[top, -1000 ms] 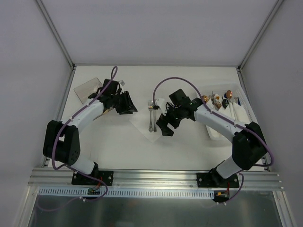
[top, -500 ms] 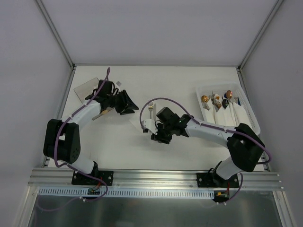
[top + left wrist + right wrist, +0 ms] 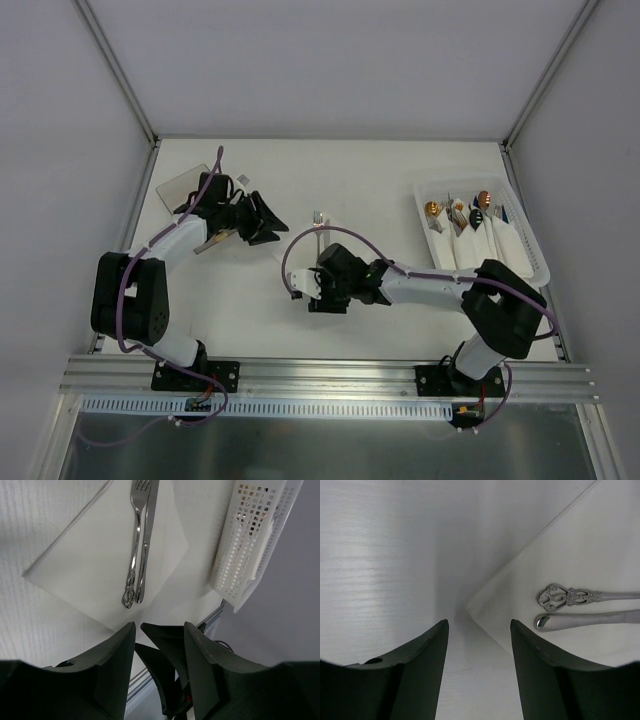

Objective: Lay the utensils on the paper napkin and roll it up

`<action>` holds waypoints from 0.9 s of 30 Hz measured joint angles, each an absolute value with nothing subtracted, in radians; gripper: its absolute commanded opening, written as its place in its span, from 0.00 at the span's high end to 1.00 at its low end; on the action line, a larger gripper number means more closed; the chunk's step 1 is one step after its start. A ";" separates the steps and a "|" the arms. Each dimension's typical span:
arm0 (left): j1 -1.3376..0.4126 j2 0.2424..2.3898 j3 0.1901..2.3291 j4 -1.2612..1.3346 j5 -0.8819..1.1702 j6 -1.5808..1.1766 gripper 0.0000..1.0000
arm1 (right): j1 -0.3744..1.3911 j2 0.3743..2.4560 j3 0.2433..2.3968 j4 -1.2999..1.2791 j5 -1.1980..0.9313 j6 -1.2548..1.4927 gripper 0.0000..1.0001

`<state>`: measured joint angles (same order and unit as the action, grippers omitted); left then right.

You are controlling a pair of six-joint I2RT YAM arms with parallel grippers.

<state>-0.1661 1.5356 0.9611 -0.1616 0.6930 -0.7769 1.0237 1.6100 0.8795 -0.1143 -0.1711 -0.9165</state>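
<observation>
The paper napkin (image 3: 95, 565) lies flat as a white diamond in mid-table (image 3: 304, 252). Two utensils lie side by side on it: an ornate fork (image 3: 135, 545) and a thin knife (image 3: 148, 535). In the right wrist view, the fork's handle end (image 3: 565, 598) and the knife's handle end (image 3: 547, 621) sit on the napkin (image 3: 560, 555), at the right. My right gripper (image 3: 479, 625) is open, low over the table, with the napkin's near corner just ahead between its fingertips. It shows in the top view (image 3: 318, 296). My left gripper (image 3: 272, 224) is open and empty, left of the napkin.
A white perforated basket (image 3: 528, 232) with more cutlery and gold-coloured round items stands at the right, also in the left wrist view (image 3: 250, 545). A clear plastic box (image 3: 180, 186) sits at the far left. The metal rail runs along the near edge.
My right gripper has come from beside the fork, moving near and left, down to the napkin's near corner, with its jaws narrower than before. The left gripper has stayed almost in place.
</observation>
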 measured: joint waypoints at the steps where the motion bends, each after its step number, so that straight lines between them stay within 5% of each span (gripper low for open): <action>1: -0.156 1.535 0.953 -0.161 0.698 -0.776 0.56 | 1.024 1.615 0.879 -0.107 -0.171 -0.922 0.43; 8: -0.125 1.535 0.924 -0.162 0.699 -0.774 0.55 | 1.028 1.662 0.882 -0.070 -0.175 -0.955 0.49; 23: -0.122 1.533 0.904 -0.161 0.698 -0.767 0.55 | 1.031 1.695 0.892 -0.023 -0.197 -0.973 0.96; 27: -0.122 1.533 0.904 -0.161 0.698 -0.765 0.54 | 1.032 1.672 0.889 -0.046 -0.220 -0.953 1.00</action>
